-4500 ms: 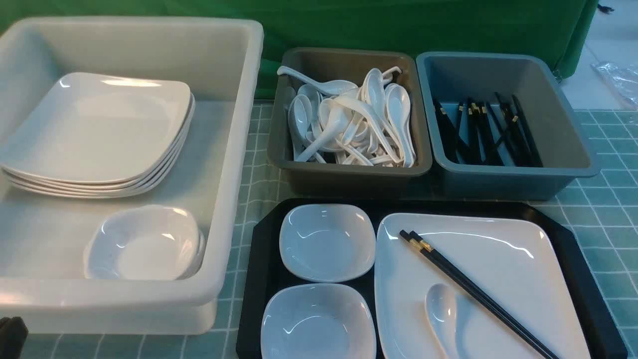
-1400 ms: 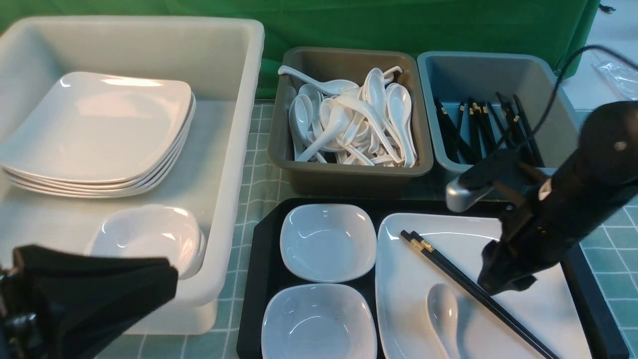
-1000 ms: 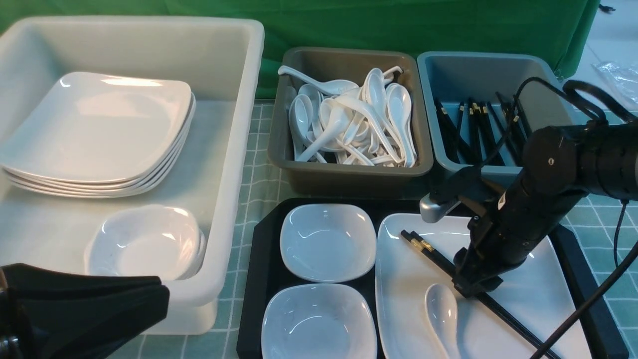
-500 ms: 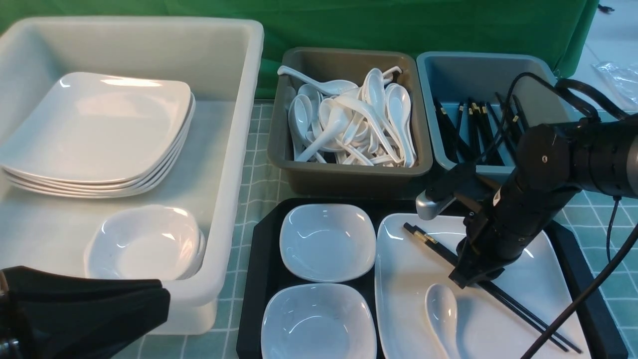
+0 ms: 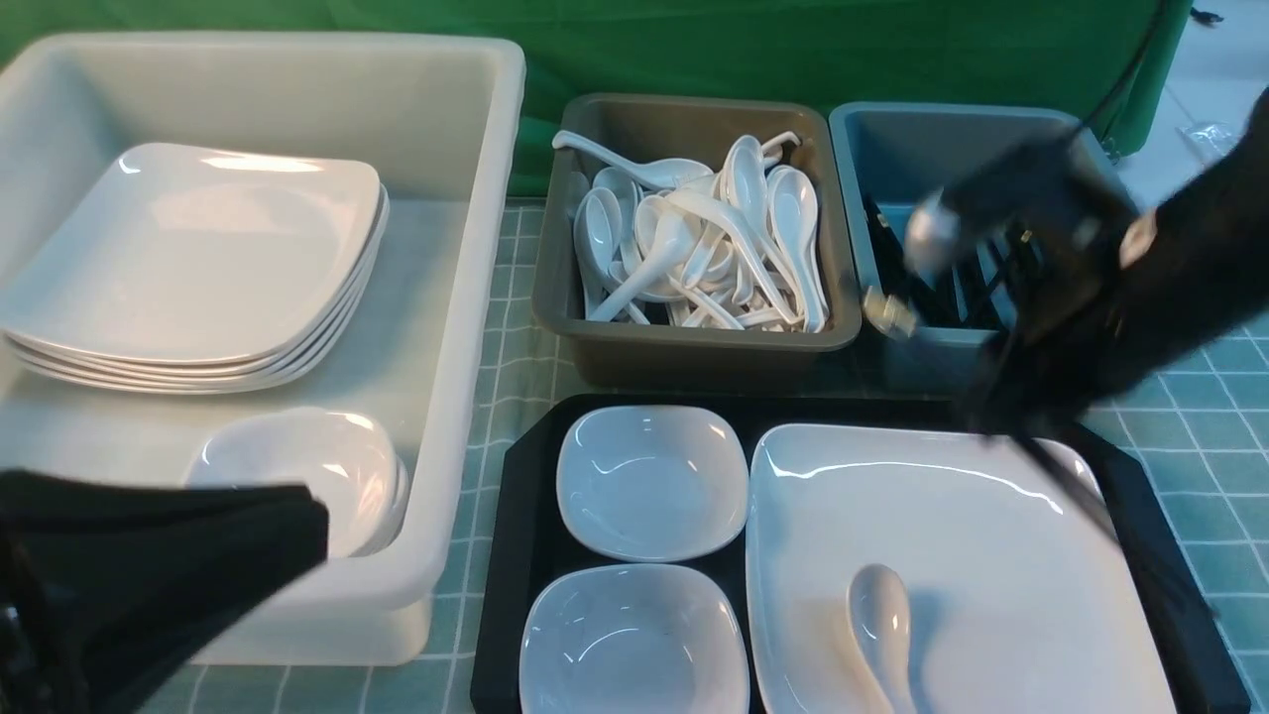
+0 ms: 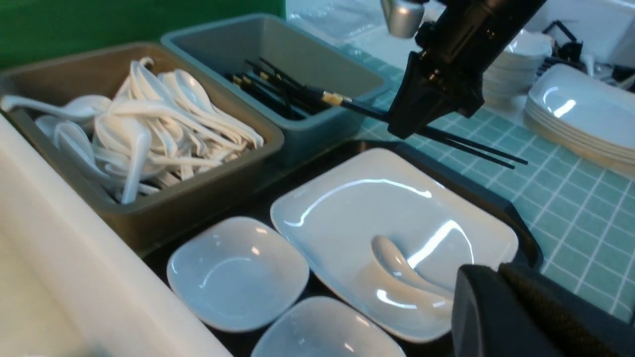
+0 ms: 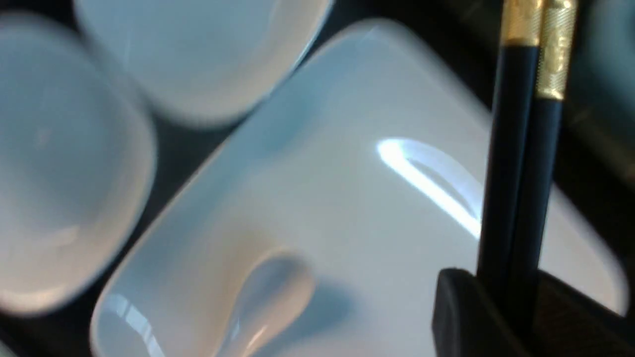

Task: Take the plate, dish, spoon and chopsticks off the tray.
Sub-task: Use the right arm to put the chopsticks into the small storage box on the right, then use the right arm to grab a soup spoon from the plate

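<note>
Teal checked cloth [image 5: 1210, 436], green backdrop [image 5: 793, 50]. Clamping chopsticks [image 6: 357, 105] mid-length in right gripper [image 6: 414, 126], raised clear of plate [image 5: 952, 555], likely bound for grey bin [image 6: 317, 64] just beyond jaws. Below jaws: spoon [image 5: 880, 620] on plate, on tray [image 5: 516, 555]. Left gripper [image 5: 297, 526] pressed together, idle.

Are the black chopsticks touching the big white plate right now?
Apart. The left wrist view shows the chopsticks pinched in the right end effector, held in the air well clear of the plate.

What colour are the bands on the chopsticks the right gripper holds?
Gold, on the thin black chopsticks; clearest in the right wrist view.
</note>
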